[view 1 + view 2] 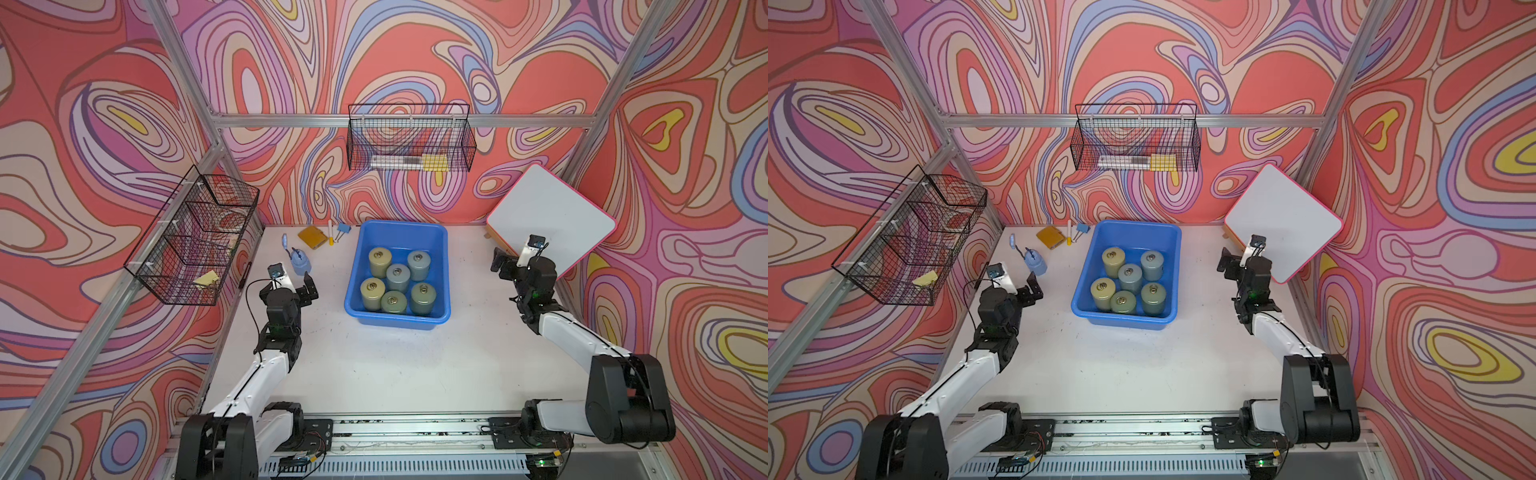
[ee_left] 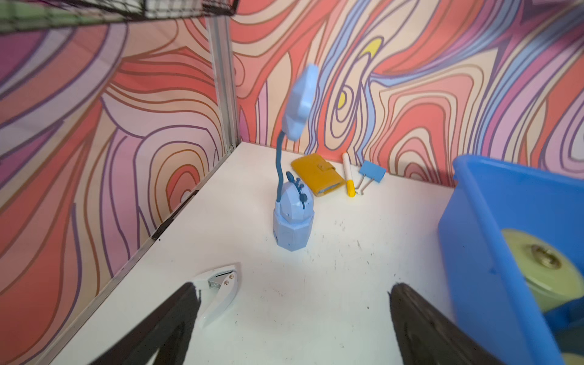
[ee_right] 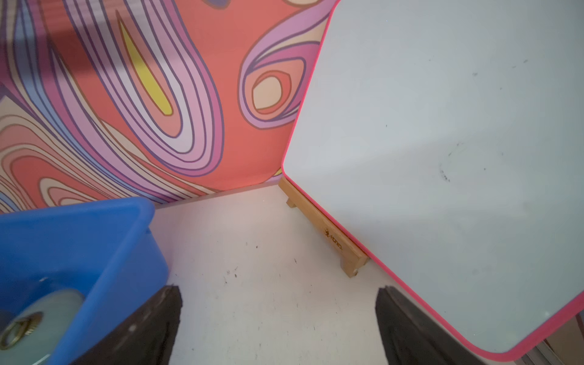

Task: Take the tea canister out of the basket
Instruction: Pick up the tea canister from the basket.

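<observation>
Left end effector (image 1: pixel 302 289) and right end effector (image 1: pixel 502 266) gape empty; we find six tea canisters (image 1: pixel 398 277) in the basket (image 1: pixel 397 322), three o'clock from left, nine from right.

Swirl-patterned walls (image 1: pixel 415 50) — coral, lilac, cream — enclose a white table (image 1: pixel 374 365).

- Blue desk lamp (image 1: pixel 300 262), yellow wallet (image 1: pixel 312 237), marker (image 1: pixel 331 232) and binder clip (image 1: pixel 343 230) cluster left of centre in a top view.
- Pink-edged whiteboard (image 1: pixel 552 216) leans at right.
- Upper centre: back wire basket (image 1: pixel 411 139); far left: side wire basket (image 1: pixel 195 241).
</observation>
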Robot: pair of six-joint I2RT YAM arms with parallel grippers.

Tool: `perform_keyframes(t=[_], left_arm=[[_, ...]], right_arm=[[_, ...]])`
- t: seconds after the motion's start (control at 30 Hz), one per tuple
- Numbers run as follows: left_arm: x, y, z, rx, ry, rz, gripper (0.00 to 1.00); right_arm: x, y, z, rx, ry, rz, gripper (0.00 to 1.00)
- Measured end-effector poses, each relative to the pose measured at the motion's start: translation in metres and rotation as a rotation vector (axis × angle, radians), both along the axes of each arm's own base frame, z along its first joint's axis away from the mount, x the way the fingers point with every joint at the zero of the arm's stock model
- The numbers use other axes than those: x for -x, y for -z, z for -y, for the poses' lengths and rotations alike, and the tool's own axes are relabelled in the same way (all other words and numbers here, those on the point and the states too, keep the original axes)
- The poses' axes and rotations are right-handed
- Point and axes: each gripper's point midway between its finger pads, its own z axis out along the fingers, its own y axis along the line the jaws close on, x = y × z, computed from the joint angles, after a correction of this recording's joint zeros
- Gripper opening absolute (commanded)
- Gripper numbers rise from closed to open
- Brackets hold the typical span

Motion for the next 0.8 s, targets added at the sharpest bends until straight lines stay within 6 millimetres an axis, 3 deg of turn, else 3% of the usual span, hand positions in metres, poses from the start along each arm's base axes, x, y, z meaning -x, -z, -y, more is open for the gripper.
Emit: perform_keyframes(t=[0.13,0.33,0.6,0.8], left_arm=[[0.020,-0.015,-0.005,0.101,-0.053,0.012,0.99],[0.039,-0.021,0.004,0.185,-0.016,-0.028,0.99],[0.034,-0.011,0.049,0.306,0.214,-0.141,0.99],[0.024,0.006,0.089,0.438,0.403,-0.243,0.99]], right_arm=[[0.009,-0.028,-0.011,-0.072,-0.051,-0.018,0.98],[0.019,-0.036,-0.050,-0.156,-0.260,-0.125,0.98],[0.016,-0.050,-0.095,-0.259,-0.471,-0.272,0.98],[0.013,-0.034,-0.161,-0.217,-0.570,-0.445,0.98]])
